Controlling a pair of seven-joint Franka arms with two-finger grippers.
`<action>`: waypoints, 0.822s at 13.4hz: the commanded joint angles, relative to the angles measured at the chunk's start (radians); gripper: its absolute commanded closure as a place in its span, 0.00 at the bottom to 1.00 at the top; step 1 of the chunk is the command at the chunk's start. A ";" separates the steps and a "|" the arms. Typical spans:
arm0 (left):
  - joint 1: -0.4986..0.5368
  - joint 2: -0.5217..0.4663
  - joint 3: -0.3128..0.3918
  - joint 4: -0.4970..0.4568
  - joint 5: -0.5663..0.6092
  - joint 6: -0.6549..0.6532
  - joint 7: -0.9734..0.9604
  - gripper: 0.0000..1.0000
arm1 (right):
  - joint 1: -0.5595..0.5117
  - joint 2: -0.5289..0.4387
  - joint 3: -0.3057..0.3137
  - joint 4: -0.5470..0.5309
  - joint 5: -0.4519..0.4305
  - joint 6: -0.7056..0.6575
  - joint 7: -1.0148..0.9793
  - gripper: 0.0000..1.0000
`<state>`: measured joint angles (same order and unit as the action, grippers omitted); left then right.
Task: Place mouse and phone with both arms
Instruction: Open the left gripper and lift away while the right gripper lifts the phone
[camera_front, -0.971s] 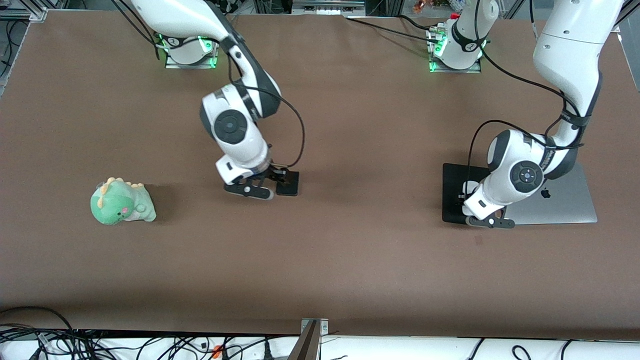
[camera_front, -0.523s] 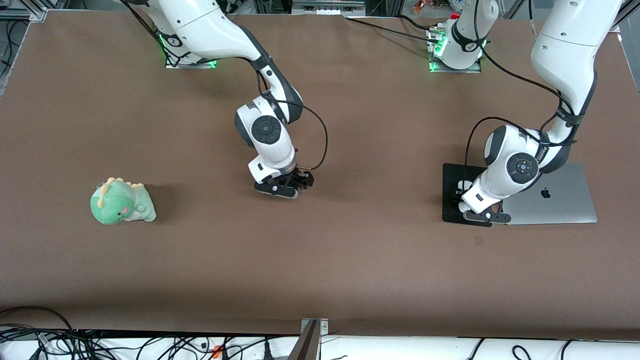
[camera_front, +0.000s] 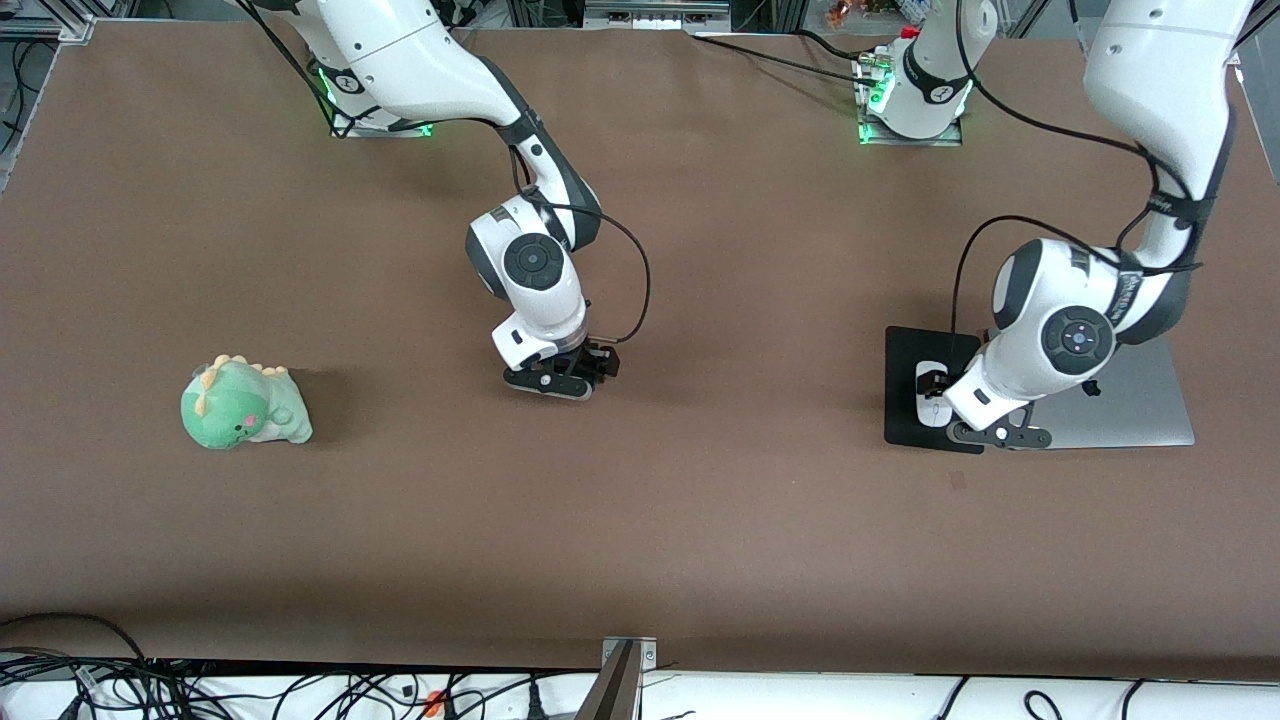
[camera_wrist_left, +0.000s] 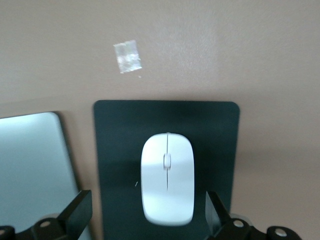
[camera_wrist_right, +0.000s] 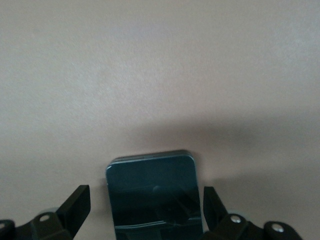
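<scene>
Since a second ago the right arm has swung toward the desk's middle, and the left gripper (camera_wrist_left: 147, 220) has let go of the mouse (camera_wrist_left: 167, 177), its fingers now spread wide, clear of it. The mouse lies on the black mouse pad (camera_wrist_left: 115, 130) beside the laptop (camera_front: 1140, 400), half hidden in the front view. The right gripper (camera_wrist_right: 145, 212) hangs over the phone (camera_wrist_right: 154, 197), fingers apart; the frame cuts the phone's near end off. A green dinosaur toy (camera_front: 243, 404) sits toward the right arm's end.
</scene>
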<state>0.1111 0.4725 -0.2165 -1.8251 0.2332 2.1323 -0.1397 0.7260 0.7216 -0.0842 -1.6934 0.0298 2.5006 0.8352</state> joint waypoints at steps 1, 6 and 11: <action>-0.001 -0.003 -0.039 0.195 -0.002 -0.264 0.014 0.00 | 0.023 -0.027 -0.011 -0.057 -0.021 0.004 0.024 0.00; 0.001 -0.038 -0.076 0.528 -0.002 -0.645 0.014 0.00 | 0.030 -0.024 -0.009 -0.061 -0.021 0.011 0.028 0.09; 0.006 -0.140 -0.079 0.601 -0.026 -0.689 0.015 0.00 | 0.024 -0.065 -0.052 -0.052 -0.021 -0.044 -0.068 0.63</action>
<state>0.1118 0.3489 -0.2878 -1.2316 0.2282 1.4600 -0.1394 0.7453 0.7145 -0.1015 -1.7268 0.0270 2.4980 0.8051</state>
